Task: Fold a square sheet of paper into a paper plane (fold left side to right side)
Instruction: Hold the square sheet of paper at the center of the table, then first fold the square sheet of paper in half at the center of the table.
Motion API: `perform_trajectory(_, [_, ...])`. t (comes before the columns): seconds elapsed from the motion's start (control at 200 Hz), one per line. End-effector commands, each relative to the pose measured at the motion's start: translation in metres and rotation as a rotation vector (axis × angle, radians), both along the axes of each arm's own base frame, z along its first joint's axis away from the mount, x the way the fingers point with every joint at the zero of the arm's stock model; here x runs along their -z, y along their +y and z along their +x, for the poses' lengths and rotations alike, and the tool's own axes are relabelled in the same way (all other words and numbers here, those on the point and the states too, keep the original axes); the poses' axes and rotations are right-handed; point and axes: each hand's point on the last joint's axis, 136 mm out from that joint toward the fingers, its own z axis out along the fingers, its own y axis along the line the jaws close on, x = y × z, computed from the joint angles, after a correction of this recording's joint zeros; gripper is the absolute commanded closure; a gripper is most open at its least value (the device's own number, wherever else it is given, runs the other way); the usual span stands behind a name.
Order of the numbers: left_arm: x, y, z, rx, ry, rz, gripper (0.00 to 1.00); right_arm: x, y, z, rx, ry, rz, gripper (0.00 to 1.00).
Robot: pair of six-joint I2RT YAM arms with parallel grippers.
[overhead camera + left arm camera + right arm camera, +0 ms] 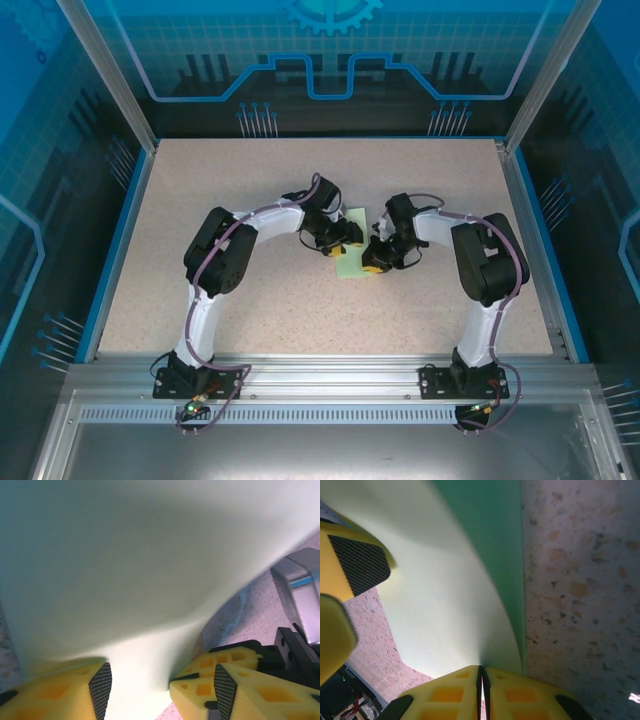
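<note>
One sheet of paper (351,265), thin, matte, pale mint-green and unmarked, bows in a smooth curve above the speckled beige table (250,320). Two end effectors meet at it, each with two blocky yellow fingers (55,695) faced with black cross-hatched pads (101,690). The right end effector (481,677) is pinched tight on the sheet's edge, and the paper rises away from its closed tips. The left end effector (159,685) stands wide, with the sheet dropping between its fingers; whether it touches either pad I cannot tell. From above, the paper lies between the two end effectors.
</note>
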Motion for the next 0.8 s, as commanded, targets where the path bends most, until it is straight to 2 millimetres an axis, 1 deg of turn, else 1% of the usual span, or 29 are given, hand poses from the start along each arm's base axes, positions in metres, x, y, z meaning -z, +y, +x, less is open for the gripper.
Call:
perform_trajectory(0.0, [-0.012, -0.010, 0.004, 0.002, 0.010, -0.040, 0.39, 0.024, -0.018, -0.016, -0.010, 0.079, -0.128, 0.87])
perform_trajectory(0.095, [-0.010, -0.011, 0.011, -0.002, 0.007, -0.043, 0.38, 0.026, -0.019, -0.016, -0.010, 0.080, -0.135, 0.87])
perform_trajectory(0.21, [-0.001, -0.004, 0.020, -0.021, 0.016, -0.027, 0.39, 0.026, -0.019, -0.016, -0.007, 0.085, -0.137, 0.87])
perform_trajectory(0.33, [0.007, 0.001, 0.023, -0.025, 0.019, -0.006, 0.39, 0.026, -0.019, -0.016, -0.009, 0.085, -0.143, 0.87])
perform_trajectory(0.615, [0.014, 0.012, 0.041, -0.055, 0.008, 0.034, 0.39, 0.029, -0.024, -0.020, -0.021, 0.101, -0.177, 0.87])
perform_trajectory(0.795, [0.019, 0.017, 0.058, -0.088, 0.010, 0.035, 0.39, 0.033, -0.026, -0.024, -0.034, 0.110, -0.193, 0.88])
